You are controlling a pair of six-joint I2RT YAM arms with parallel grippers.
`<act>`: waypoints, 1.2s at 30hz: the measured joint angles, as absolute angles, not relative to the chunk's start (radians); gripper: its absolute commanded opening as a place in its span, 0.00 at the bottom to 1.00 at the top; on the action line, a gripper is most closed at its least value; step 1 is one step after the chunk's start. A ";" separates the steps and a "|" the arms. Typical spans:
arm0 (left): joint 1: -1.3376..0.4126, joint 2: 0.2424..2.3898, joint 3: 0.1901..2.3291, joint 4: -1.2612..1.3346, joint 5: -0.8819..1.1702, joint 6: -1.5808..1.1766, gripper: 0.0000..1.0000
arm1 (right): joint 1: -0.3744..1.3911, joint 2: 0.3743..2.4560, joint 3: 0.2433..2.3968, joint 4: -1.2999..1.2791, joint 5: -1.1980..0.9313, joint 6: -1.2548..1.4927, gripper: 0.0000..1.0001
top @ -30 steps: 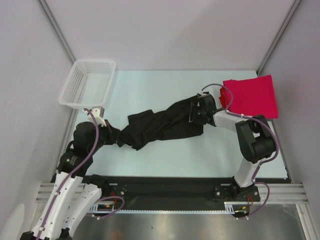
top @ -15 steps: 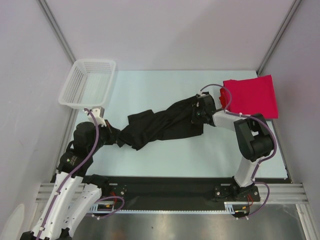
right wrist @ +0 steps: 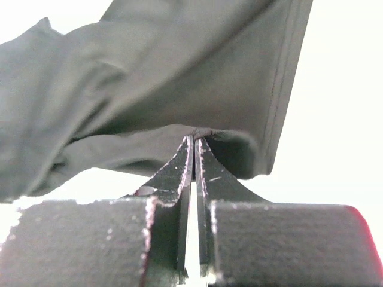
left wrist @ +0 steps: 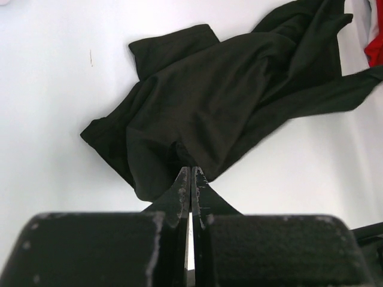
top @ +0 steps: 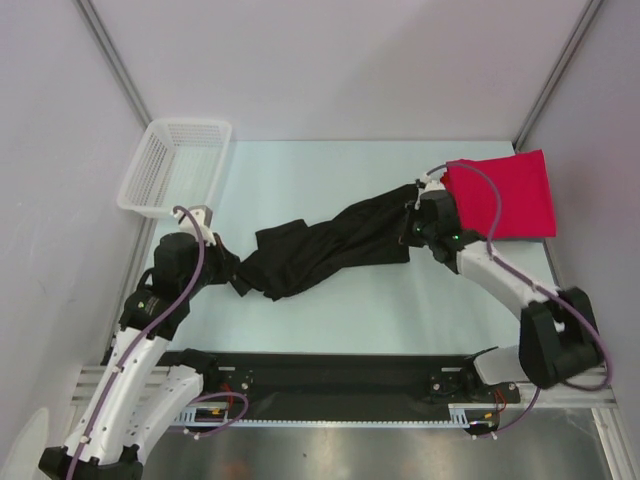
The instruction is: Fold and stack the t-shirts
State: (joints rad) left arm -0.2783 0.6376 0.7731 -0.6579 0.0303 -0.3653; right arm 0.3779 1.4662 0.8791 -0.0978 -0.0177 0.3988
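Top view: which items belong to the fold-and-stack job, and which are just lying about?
Job:
- black t-shirt, crumpled in the middle, pinched at its ends by the left end effector and right end effector
- red t-shirt, folded, far right corner

Lying about:
- white mesh basket, far left corner

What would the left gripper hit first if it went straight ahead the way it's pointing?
The black t-shirt: the left gripper is shut on its edge, with more cloth bunched directly ahead.
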 measured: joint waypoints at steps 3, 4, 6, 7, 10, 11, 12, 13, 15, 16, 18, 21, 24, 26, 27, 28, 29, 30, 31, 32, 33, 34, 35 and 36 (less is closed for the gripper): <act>-0.278 0.672 0.819 -0.670 0.014 -0.368 0.00 | 0.369 1.285 0.870 -0.169 -0.003 0.403 0.00; -0.278 0.681 0.842 -0.679 0.003 -0.369 0.00 | 0.366 1.226 0.870 -0.193 0.001 0.408 0.00; -0.278 0.696 0.899 -0.695 -0.018 -0.376 0.00 | 0.357 1.100 0.874 -0.245 0.008 0.415 0.00; -0.278 0.703 0.935 -0.701 -0.031 -0.378 0.00 | 0.355 1.042 0.884 -0.279 0.013 0.419 0.00; -0.278 0.736 1.076 -0.725 -0.072 -0.390 0.00 | 0.349 0.925 0.962 -0.379 0.021 0.436 0.00; -0.278 0.750 1.130 -0.741 -0.081 -0.392 0.00 | 0.349 0.897 1.001 -0.413 0.022 0.442 0.00; -0.278 0.765 1.190 -0.752 -0.091 -0.393 0.00 | 0.349 0.876 1.049 -0.452 0.023 0.445 0.00; -0.278 0.778 1.255 -0.772 -0.104 -0.393 0.00 | 0.349 0.861 1.097 -0.479 0.023 0.449 0.00; -0.278 0.793 1.368 -0.789 -0.121 -0.393 0.00 | 0.349 0.839 1.192 -0.538 0.022 0.456 0.00; -0.278 0.792 1.424 -0.799 -0.131 -0.393 0.00 | 0.349 0.826 1.243 -0.567 0.022 0.461 0.00; -0.278 0.781 1.527 -0.818 -0.152 -0.392 0.00 | 0.349 0.795 1.331 -0.613 0.021 0.469 0.00; -0.278 0.749 1.697 -0.833 -0.182 -0.391 0.00 | 0.349 0.761 1.456 -0.686 0.018 0.487 0.00; -0.278 0.716 1.868 -0.838 -0.180 -0.389 0.00 | 0.349 0.725 1.570 -0.744 -0.002 0.518 0.00; -0.278 0.701 1.978 -0.822 -0.170 -0.387 0.00 | 0.349 0.694 1.613 -0.763 -0.021 0.545 0.00; -0.278 0.699 2.020 -0.812 -0.161 -0.387 0.00 | 0.350 0.677 1.623 -0.772 -0.030 0.557 0.00; -0.278 0.698 2.065 -0.801 -0.149 -0.387 0.00 | 0.350 0.662 1.629 -0.783 -0.037 0.571 0.00; -0.278 0.698 2.092 -0.789 -0.140 -0.389 0.00 | 0.349 0.648 1.631 -0.793 -0.043 0.584 0.00; -0.278 0.698 2.110 -0.778 -0.127 -0.392 0.00 | 0.350 0.641 1.630 -0.801 -0.046 0.594 0.00; -0.278 0.698 2.111 -0.761 -0.123 -0.395 0.00 | 0.350 0.636 1.629 -0.811 -0.047 0.605 0.00; -0.278 0.698 2.100 -0.743 -0.120 -0.401 0.00 | 0.350 0.635 1.625 -0.813 -0.046 0.612 0.00; -0.278 0.698 2.069 -0.717 -0.121 -0.405 0.00 | 0.349 0.635 1.616 -0.813 -0.044 0.618 0.00; -0.278 0.691 2.006 -0.668 -0.122 -0.410 0.00 | 0.349 0.635 1.600 -0.814 -0.041 0.622 0.00; -0.278 0.688 1.940 -0.641 -0.127 -0.414 0.00 | 0.349 0.636 1.578 -0.812 -0.036 0.628 0.00; -0.278 0.690 1.869 -0.614 -0.134 -0.418 0.00 | 0.350 0.636 1.547 -0.804 -0.028 0.633 0.00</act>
